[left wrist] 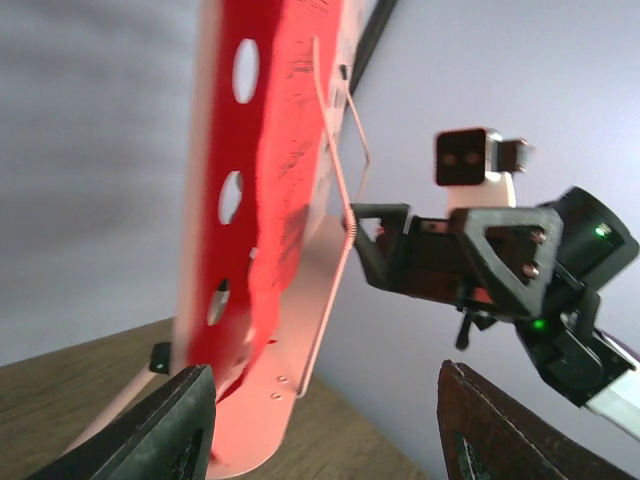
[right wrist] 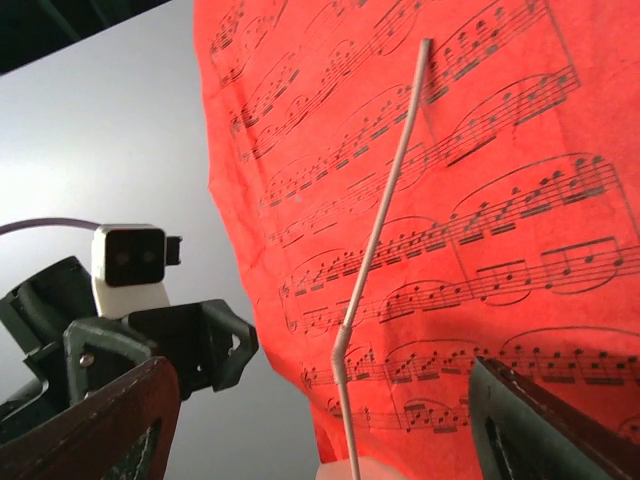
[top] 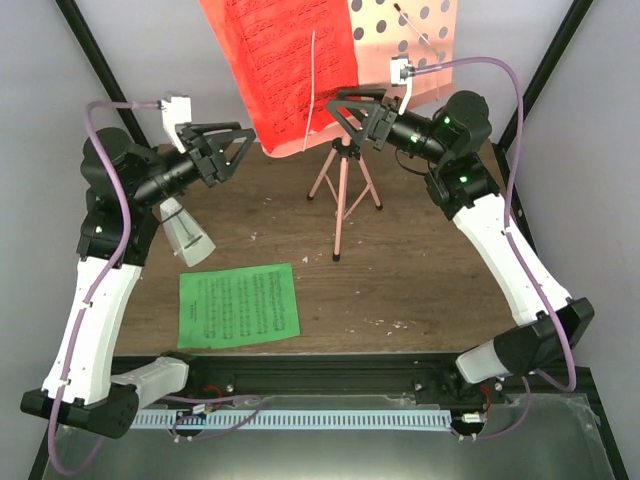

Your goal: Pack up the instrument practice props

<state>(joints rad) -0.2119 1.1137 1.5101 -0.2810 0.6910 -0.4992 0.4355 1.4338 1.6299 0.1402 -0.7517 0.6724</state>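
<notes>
Shows left tool (top: 238, 148) spread wide, gripping nothing, raised well above the tabletop (top: 430, 270), aimed rightward at the left edge of the red page (top: 285, 60). Shows right tool (top: 350, 110) spread wide too, gripping nothing, aimed leftward at the same page from the other side, close to the thin wire retainer (top: 312, 85) lying over the sheet. Contact with paper for either tool: cannot tell.

Left wrist view: pink hole-dotted desk (left wrist: 285, 390) seen nearly edge-on between the spread fingers (left wrist: 180, 420), right tool facing back from beyond it. Right wrist view: red page with printed notes filling the gap ahead, left tool facing in from the left.

Left arm: base at near left corner, white link rising, elbow bent high, forearm about level and turned toward centre. Right arm: mirrored, base at near right, white link slanting up and inward, elbow high beside the desk, wrist about level.

Red page propped on the desk of the pink music stand (top: 342, 190), tripod feet on tabletop at back centre. Green page (top: 238, 305) flat on tabletop, front, left of centre. White metronome (top: 188, 235) just behind green page, partly hidden under left forearm.
</notes>
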